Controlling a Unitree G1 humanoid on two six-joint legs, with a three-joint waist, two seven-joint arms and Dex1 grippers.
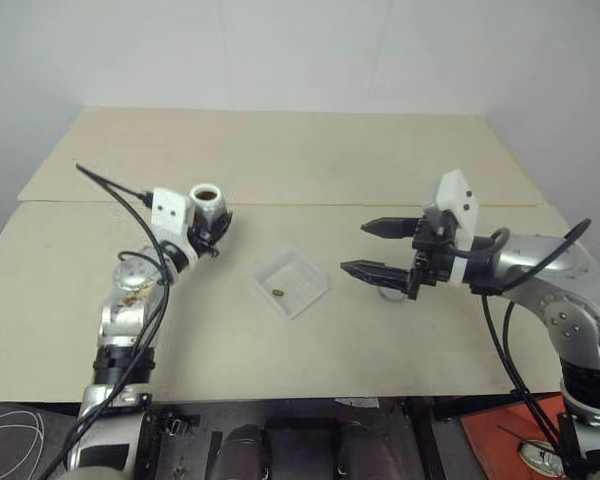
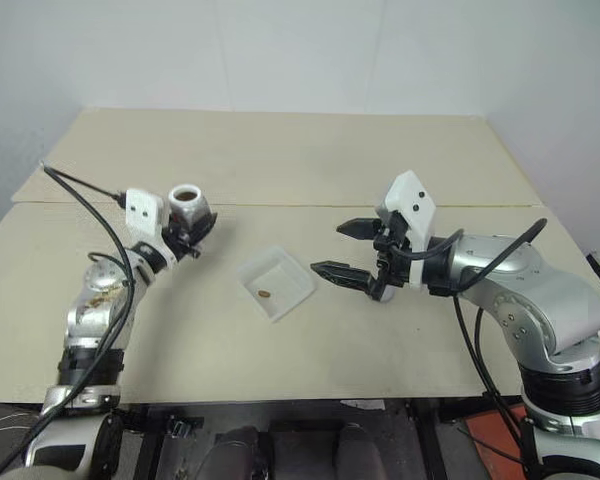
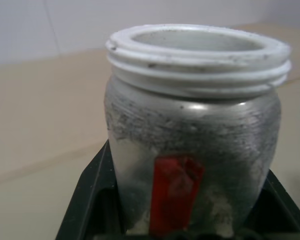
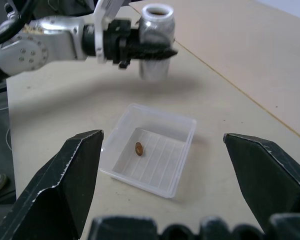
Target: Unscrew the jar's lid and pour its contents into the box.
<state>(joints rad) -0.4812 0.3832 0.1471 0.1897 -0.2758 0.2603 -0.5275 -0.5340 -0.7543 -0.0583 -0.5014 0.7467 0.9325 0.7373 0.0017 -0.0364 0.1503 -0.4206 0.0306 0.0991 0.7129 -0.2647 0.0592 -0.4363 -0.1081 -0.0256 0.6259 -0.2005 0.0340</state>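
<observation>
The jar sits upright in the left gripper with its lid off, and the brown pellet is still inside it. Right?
Not quite. The jar is upright and open in the left gripper, but the brown pellet already lies in the box, as the right wrist view shows.

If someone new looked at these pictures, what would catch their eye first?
Probably the open jar, lid off, held upright above the table by the left gripper. Next, the translucent box mid-table with one brown pellet inside, and the right gripper open wide beside it.
</observation>
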